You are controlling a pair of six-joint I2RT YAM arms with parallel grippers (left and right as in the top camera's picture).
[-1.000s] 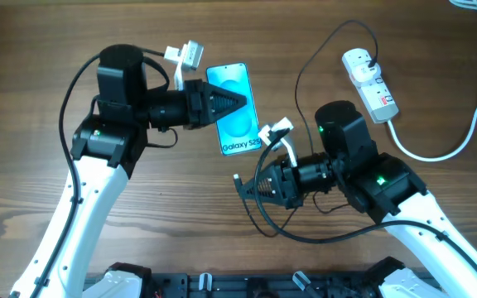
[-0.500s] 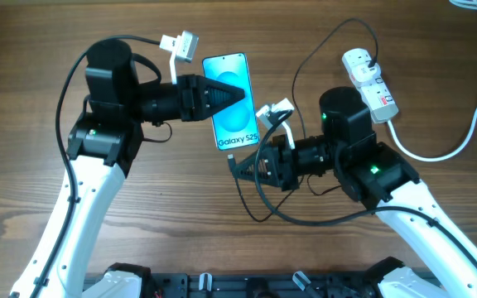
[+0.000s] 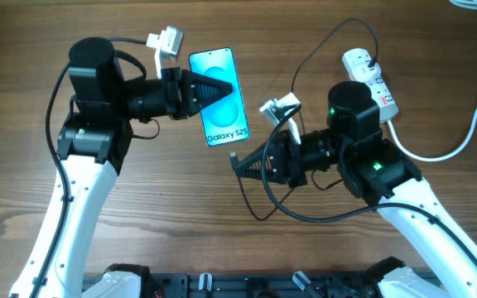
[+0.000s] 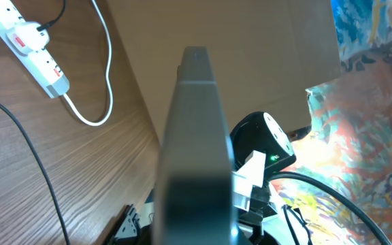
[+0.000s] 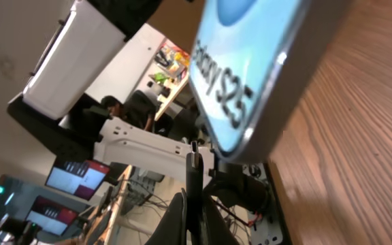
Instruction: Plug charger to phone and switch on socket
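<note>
Seen from overhead, the left gripper point(image 3: 222, 89) sits at about 11 o'clock on the wooden table point(image 3: 164, 215). Its jaws are clamped shut on the phone point(image 3: 226, 124), with the dark fingertips lying across the upper half of the cyan screen. The end with the white text points toward 5 o'clock. In the left wrist view the phone point(image 4: 196, 150) shows edge-on, straight out from the jaws and clear of the tabletop.

The right gripper point(image 3: 240, 164) is near the table's centre, at 5 o'clock from the phone. Its jaws are pinched closed on the charger point(image 3: 233, 156), with the connector tip sticking out toward 11 o'clock. In the right wrist view the tip point(image 5: 194, 158) stands between the fingers point(image 5: 180, 211), just beside the phone's point(image 5: 250, 68) text end. Whether the two touch I cannot tell.

The socket point(image 3: 369, 81) lies at 2 o'clock, well apart from both grippers. The black cable is plugged into it, and its thick white cord point(image 3: 462, 124) curves off toward 3 o'clock.
</note>
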